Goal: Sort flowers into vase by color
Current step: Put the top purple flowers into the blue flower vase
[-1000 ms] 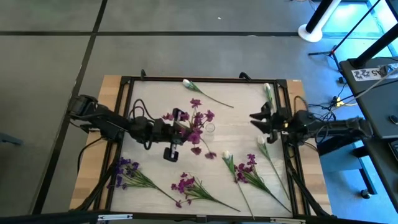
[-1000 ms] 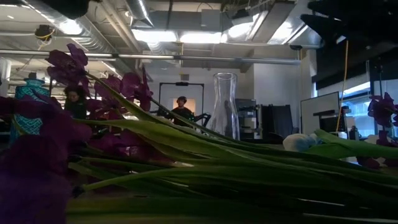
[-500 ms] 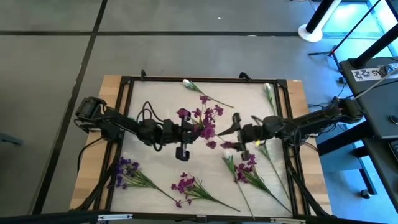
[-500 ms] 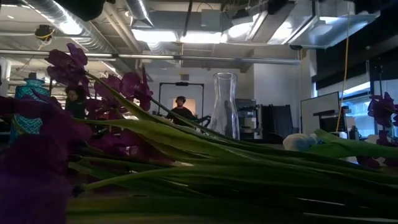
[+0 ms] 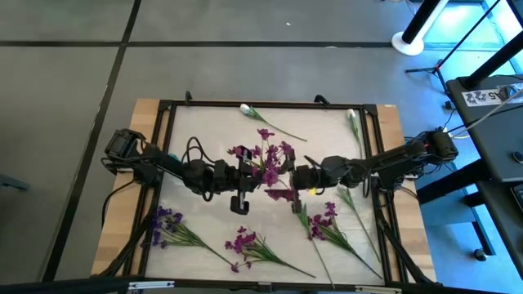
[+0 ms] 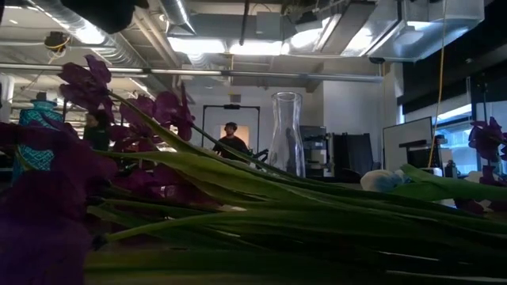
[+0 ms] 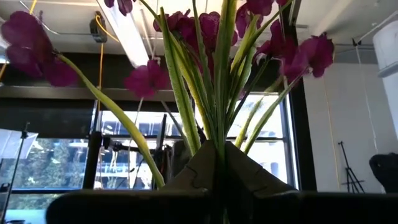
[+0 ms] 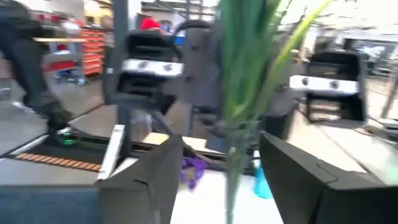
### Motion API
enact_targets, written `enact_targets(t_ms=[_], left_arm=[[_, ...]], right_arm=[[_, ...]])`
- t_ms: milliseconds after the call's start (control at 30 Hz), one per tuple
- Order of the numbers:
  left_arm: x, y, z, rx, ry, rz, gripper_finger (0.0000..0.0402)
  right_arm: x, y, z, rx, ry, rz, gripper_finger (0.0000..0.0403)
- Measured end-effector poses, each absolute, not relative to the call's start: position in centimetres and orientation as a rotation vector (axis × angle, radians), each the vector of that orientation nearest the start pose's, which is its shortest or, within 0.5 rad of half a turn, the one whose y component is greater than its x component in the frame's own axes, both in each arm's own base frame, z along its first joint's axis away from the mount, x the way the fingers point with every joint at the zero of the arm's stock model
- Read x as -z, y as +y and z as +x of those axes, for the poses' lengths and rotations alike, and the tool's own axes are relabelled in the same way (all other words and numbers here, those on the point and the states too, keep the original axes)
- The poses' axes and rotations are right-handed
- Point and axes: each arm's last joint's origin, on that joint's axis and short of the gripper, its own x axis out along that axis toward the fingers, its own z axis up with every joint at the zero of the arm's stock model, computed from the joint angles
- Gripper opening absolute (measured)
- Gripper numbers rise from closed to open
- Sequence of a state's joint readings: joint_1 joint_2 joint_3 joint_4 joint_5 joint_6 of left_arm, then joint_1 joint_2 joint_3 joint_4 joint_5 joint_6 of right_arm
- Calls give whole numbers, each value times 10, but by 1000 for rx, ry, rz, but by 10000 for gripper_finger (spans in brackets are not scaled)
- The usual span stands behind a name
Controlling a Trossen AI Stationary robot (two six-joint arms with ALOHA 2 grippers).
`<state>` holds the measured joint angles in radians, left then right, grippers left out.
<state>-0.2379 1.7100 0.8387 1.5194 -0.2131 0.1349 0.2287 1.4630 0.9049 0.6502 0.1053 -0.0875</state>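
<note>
1. Clamping a purple bunch [image 5: 265,159] by its stems, my left tool [image 5: 249,171] sits at the middle of the surface [image 5: 204,131]. In the left wrist view its fingers [image 7: 199,171] are pressed together around the green stems [image 7: 208,93], and the magenta blossoms fan out beyond them.
2. My right tool [image 5: 296,176] has reached in from the right and sits just beside the same bunch, facing the left tool.
3. In the right wrist view its fingers [image 8: 149,177] stand well apart, with green stems [image 8: 249,68] in the gap between them. I cannot tell whether either finger touches them.
4. From above, the vase is hidden among the blossoms and the two tools. The low view shows it [image 6: 287,134] upright, far back beyond a near heap of stems [image 6: 261,214].
5. Loose flowers lie around the surface: a white bud [image 5: 245,108] at the far edge, another white stem [image 5: 353,122] by the right rail, a blue-purple bunch [image 5: 163,222] at the near left, a magenta bunch [image 5: 243,242] at the near middle, and a mixed bunch [image 5: 325,219] at the near right.
6. Two people [image 6: 231,138] show in the room far behind.
</note>
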Motion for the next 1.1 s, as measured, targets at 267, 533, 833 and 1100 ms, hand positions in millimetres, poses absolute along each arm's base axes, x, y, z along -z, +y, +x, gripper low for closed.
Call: enact_targets(t_ms=[267,533,833,1100], left_arm=[[-273,-74,330,-11,-622,-30,13],[-278,-73,328,-9,-411,-44,92],[-301,-64,289,-129,-46,-84,171],[-268,-50,313,-214,45,-127,179]], right_arm=[[-297,70,327,-95,-100,-71,122],[-290,65,324,-87,13,-84,14],[-294,56,298,-57,238,-99,7],[-283,43,296,-32,362,-118,5]])
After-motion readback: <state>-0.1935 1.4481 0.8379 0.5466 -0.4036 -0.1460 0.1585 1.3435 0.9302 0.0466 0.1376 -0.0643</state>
